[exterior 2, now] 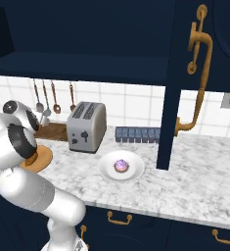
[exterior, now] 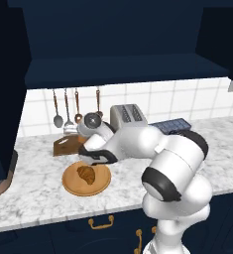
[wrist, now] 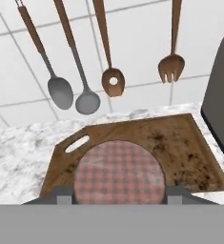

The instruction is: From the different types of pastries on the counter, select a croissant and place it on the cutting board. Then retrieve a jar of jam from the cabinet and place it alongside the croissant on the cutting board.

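In the hand view my gripper (wrist: 117, 193) is shut on the jar of jam (wrist: 117, 171). Its red-and-white checked lid sits between the two fingertips (wrist: 62, 193). The jar hangs just above the dark-brown cutting board (wrist: 180, 147), whose handle slot points left. The golden-brown croissant (exterior: 87, 174) lies on a round tan wooden plate (exterior: 73, 184), in front of the cutting board (exterior: 64, 146) on the marbled counter (exterior: 33, 193). My arm reaches left over that plate. The purple-pink frosted pastry (exterior 2: 121, 165) rests on a white plate (exterior 2: 106, 170).
Spoons and a wooden fork (wrist: 171, 66) hang on the tiled wall behind the board. A silver toaster (exterior 2: 87, 126) stands right of the board, with a dark blue tray (exterior 2: 136, 134) beyond it. The navy cabinet door (exterior 2: 185, 73) stands open at the right, over the counter.
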Robot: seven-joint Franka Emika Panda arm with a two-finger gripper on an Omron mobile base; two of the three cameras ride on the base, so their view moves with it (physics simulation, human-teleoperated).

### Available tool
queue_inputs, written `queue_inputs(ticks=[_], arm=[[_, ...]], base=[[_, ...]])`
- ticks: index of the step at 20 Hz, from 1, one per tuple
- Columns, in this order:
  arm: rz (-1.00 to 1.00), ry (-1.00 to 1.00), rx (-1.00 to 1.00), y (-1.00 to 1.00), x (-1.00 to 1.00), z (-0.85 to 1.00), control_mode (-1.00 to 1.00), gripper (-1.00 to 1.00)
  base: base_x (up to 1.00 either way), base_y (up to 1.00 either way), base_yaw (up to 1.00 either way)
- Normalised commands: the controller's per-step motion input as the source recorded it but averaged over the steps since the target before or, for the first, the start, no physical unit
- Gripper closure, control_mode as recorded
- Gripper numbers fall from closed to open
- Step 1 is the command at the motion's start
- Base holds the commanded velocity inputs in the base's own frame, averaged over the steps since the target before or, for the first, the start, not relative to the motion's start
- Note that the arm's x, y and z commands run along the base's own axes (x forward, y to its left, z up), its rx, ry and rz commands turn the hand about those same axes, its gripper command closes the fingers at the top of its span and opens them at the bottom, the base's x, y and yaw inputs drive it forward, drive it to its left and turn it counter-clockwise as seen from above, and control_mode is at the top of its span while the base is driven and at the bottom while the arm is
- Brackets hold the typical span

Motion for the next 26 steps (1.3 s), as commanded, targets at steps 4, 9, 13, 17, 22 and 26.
queue_inputs(ticks=[4, 9, 13, 17, 22, 26], arm=[[0.00, 0.00, 0.00, 0.05, 0.00, -0.04, -1.00, 1.00], [0.00, -0.03, -0.02, 0.09, 0.21, -0.41, -1.00, 1.00], [0.01, -0.14, -0.04, 0.05, 0.48, -0.43, -1.00, 1.00], [0.01, 0.00, -0.01, 0.39, -0.04, -0.25, -1.00, 1.00], [0.00, 0.00, -0.01, 0.22, 0.00, -0.27, -1.00, 1.00], [0.00, -0.03, 0.00, 0.05, 0.00, -0.23, -1.00, 1.00]], base=[[0.00, 0.00, 0.00], [0.00, 0.00, 0.00], [0.00, 0.00, 0.00], [0.00, 0.00, 0.00], [0.00, 0.00, 0.00], [0.00, 0.00, 0.00]])
